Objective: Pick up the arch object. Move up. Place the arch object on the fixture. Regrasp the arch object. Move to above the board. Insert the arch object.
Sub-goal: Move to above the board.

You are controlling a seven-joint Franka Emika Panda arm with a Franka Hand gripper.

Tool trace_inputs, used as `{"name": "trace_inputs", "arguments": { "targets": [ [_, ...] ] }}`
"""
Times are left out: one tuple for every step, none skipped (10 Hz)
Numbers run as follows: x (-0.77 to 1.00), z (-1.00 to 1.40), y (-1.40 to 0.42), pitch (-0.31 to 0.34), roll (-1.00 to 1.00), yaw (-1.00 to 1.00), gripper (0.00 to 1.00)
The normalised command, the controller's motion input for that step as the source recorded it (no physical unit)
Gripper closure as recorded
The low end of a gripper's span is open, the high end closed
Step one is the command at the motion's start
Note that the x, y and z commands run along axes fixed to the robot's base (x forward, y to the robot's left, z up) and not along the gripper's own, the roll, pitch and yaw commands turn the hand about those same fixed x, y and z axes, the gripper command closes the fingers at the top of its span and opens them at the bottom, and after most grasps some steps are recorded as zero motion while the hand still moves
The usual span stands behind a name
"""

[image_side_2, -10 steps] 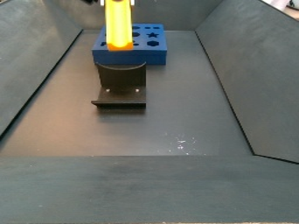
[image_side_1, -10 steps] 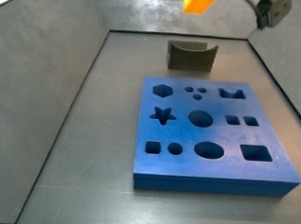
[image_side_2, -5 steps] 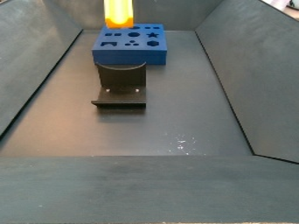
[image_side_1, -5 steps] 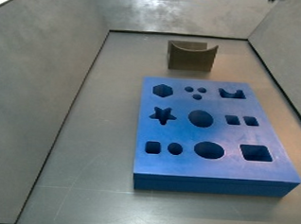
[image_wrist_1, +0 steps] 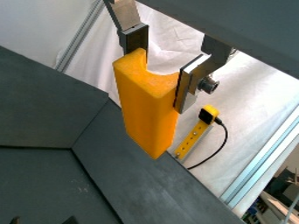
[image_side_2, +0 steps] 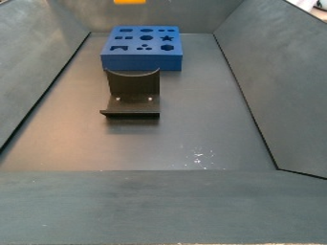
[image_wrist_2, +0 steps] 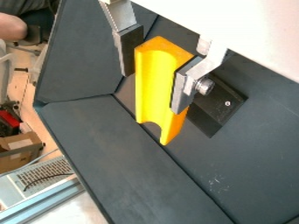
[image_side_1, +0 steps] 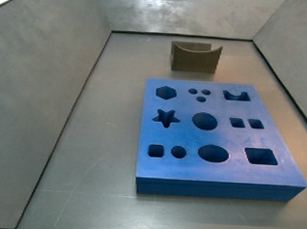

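Observation:
In both wrist views my gripper (image_wrist_1: 162, 70) (image_wrist_2: 158, 74) is shut on the arch object (image_wrist_1: 146, 105) (image_wrist_2: 158, 96), a bright yellow-orange block hanging lengthwise below the fingers, with its curved notch up between the pads. It hangs high over the bin. In a side view only an orange sliver of the arch object (image_side_2: 130, 2) shows at the top edge; the gripper is out of both side views. The dark olive fixture (image_side_1: 194, 57) (image_side_2: 132, 91) stands on the floor with nothing on it. Beside it lies the blue board (image_side_1: 187, 136) (image_side_2: 143, 61), its cutouts unfilled.
Sloping grey walls (image_side_1: 54, 102) (image_side_2: 255, 86) enclose the dark floor (image_side_2: 179, 134). Beyond the bin's rim in a wrist view lie white cloth (image_wrist_1: 176, 44) and a yellow sensor on a yellow bracket, with its cable (image_wrist_1: 198, 131).
The gripper has risen with the arch object; the block, which hung above the fixture in both side views, has climbed almost fully out of them. Fixture and board have not moved.

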Motion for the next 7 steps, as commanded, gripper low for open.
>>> {"name": "trace_inputs", "arguments": {
  "targets": [
    [0.02,0.17,-0.02,0.115,-0.04,0.08,1.0],
    [-0.6,0.12,-1.0,-0.031,-1.0,-0.12,1.0],
    [-0.61,0.11,-1.0,-0.044,-1.0,-0.12,1.0],
    [-0.65,0.12,-1.0,-0.054,-1.0,-0.12,1.0],
    [-0.67,0.1,-1.0,-0.056,-1.0,-0.13,1.0],
    [-0.68,0.1,-1.0,-0.051,-1.0,-0.14,1.0],
    [-0.7,0.11,-1.0,-0.044,-1.0,-0.14,1.0]
  ]
}}
